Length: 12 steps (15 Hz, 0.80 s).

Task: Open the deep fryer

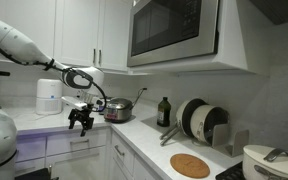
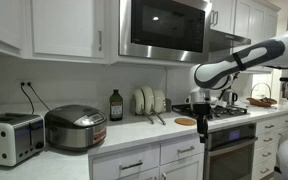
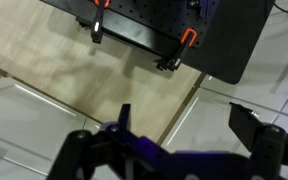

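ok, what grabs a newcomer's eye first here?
The white arm reaches in, its pincer open and empty in mid-air. Above the counter sits a big steel microwave; on the counter, the round deep fryer stands beside a toaster, lid down.

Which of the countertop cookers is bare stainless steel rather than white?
The deep fryer, the small round one between the tall canister and the dark bottle: its body is shiny steel. The canister and the wide lidded pot are white.
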Motion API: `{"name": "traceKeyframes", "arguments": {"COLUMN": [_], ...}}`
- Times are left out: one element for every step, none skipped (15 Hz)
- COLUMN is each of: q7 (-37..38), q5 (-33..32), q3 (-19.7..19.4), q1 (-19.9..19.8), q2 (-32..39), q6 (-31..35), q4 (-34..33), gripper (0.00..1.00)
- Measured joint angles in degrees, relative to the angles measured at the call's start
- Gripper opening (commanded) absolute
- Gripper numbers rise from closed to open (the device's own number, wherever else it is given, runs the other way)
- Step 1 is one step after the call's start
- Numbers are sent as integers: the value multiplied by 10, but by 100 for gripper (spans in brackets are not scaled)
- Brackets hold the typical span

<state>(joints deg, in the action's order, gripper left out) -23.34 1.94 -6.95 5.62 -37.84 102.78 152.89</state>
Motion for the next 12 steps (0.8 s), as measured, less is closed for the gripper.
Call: {"name": "traceKeyframes", "arguments": {"q7": [0, 0, 0, 0, 0, 0, 1, 2, 4, 11, 17, 27], "q5": [6, 11, 17, 25, 35, 44, 52, 59, 65, 68, 72, 77], "q3": [12, 22, 32, 42, 52, 61, 69, 78, 87, 96, 104, 112], "q1": [14, 26, 39, 51, 63, 74, 84, 93, 101, 108, 114, 120], "q2": [-3, -6, -10, -14, -18, -23, -27, -30, -32, -32, -32, -32], "q6": [0, 1, 5, 12, 23, 39, 56, 78, 100, 125, 153, 184], "q4": [0, -1, -2, -4, -4, -5, -5, -6, -7, -8, -9, -10], "gripper": [100, 100, 100, 100, 100, 100, 100, 100, 100, 100, 100, 100]}}
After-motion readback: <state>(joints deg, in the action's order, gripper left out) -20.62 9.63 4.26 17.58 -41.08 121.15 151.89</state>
